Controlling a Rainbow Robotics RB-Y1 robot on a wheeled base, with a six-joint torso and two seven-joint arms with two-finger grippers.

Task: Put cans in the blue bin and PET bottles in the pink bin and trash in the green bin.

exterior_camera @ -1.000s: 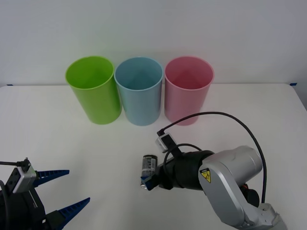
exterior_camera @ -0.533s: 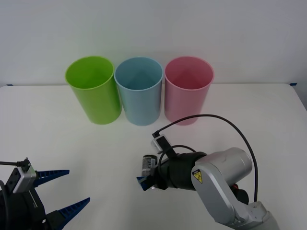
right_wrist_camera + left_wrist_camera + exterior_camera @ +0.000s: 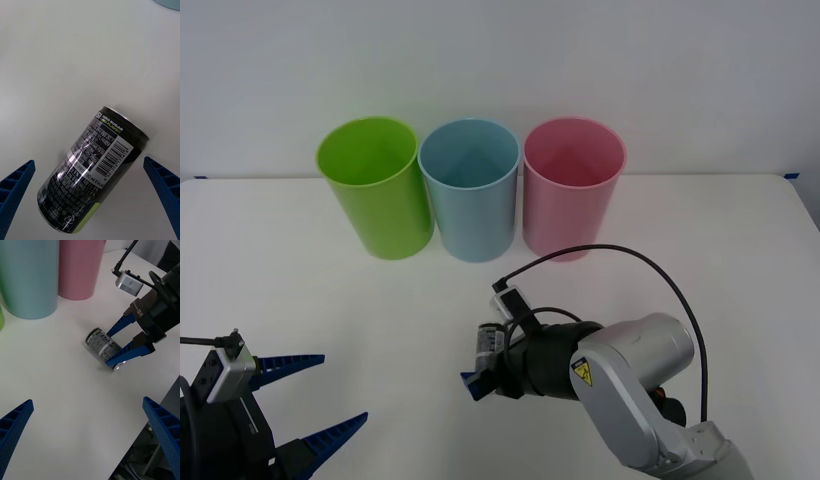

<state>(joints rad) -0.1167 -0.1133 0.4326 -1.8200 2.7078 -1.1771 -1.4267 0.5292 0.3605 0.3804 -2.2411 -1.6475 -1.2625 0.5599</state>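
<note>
A small dark can lies on its side on the white table, in front of the blue bin. My right gripper is open, and its blue fingers straddle the can without closing on it. In the left wrist view, the right gripper reaches the can from its right side. The green bin, the blue bin and the pink bin stand upright in a row at the back. My left gripper waits open at the near left. PET bottles and trash are out of view.
A black cable loops over the right arm. The table's back edge meets a white wall behind the bins. Bare tabletop lies between the bins and my left gripper.
My right gripper has slid a little to the left and farther along the can. The can, the bins and the left arm have not moved.
</note>
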